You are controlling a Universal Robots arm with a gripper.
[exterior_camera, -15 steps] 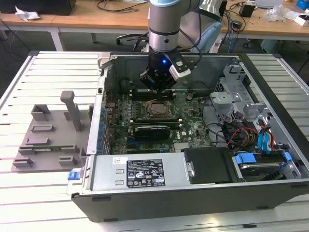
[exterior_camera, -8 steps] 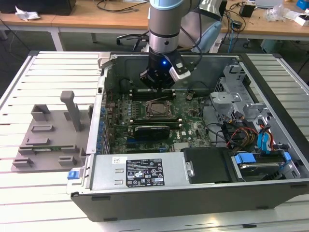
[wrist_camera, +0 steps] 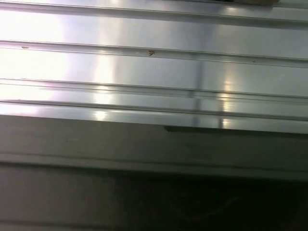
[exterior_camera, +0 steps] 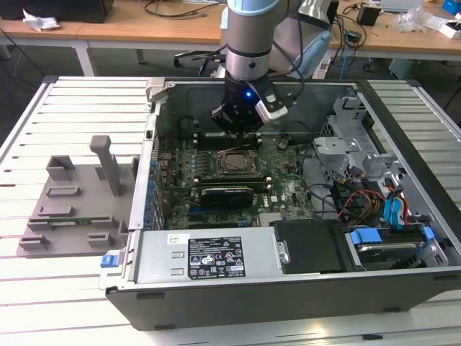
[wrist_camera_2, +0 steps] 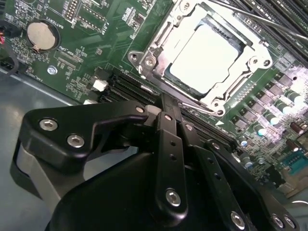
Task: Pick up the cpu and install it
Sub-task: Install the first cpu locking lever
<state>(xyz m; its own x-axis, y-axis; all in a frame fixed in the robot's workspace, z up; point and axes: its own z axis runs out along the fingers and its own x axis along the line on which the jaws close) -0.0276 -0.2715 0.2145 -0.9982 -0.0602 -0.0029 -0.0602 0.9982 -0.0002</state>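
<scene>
I see the cpu (wrist_camera_2: 204,55) already lying in its socket frame (wrist_camera_2: 153,61) on the motherboard (wrist_camera_2: 82,48), so placement looks done. My gripper (wrist_camera_2: 168,108) sits at about twelve o'clock from it, jaws closed together, holding nothing

Your arm (exterior_camera: 248,43) is reaching straight down from the top of the exterior view, its wrist pointing down with a blue light glowing on it. Your hand (exterior_camera: 234,119) is hanging below it. In the second wrist view its black fingers (wrist_camera_2: 171,144) are lying pressed close together.
</scene>
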